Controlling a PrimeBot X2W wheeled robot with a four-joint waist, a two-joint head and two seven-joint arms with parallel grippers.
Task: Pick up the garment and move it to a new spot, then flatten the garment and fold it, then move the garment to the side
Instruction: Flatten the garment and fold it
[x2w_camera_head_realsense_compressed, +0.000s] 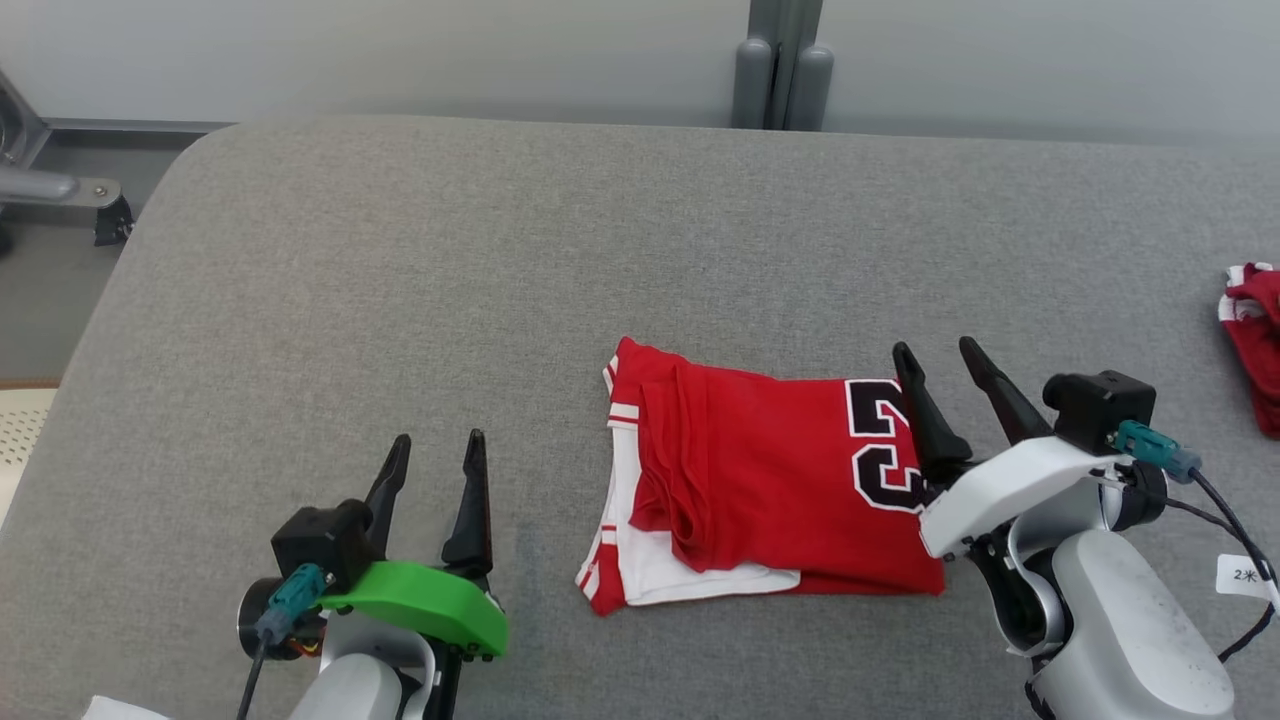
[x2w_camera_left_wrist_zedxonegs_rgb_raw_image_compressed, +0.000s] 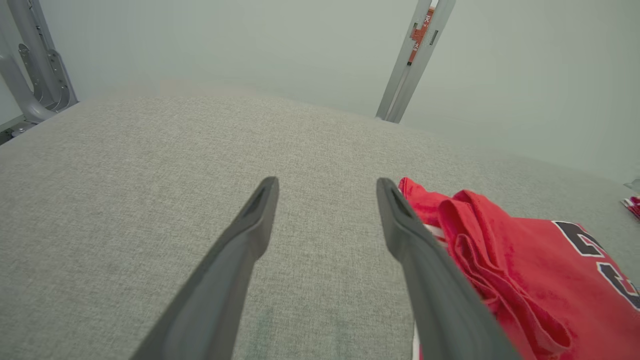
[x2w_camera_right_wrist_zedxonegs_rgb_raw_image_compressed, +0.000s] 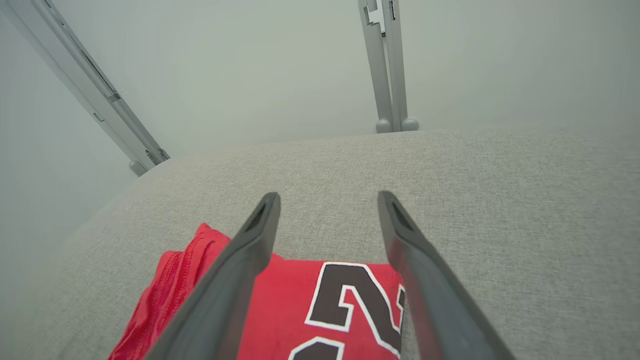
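Lying folded near the table's front edge, the red garment sat beside my left gripper and right gripper, both spread.

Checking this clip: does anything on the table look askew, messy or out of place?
The folded red jersey is not square: a white layer sticks out at its near left corner, and the top red layer bunches in ridges along the left edge. A second red garment lies crumpled at the right edge of the table.
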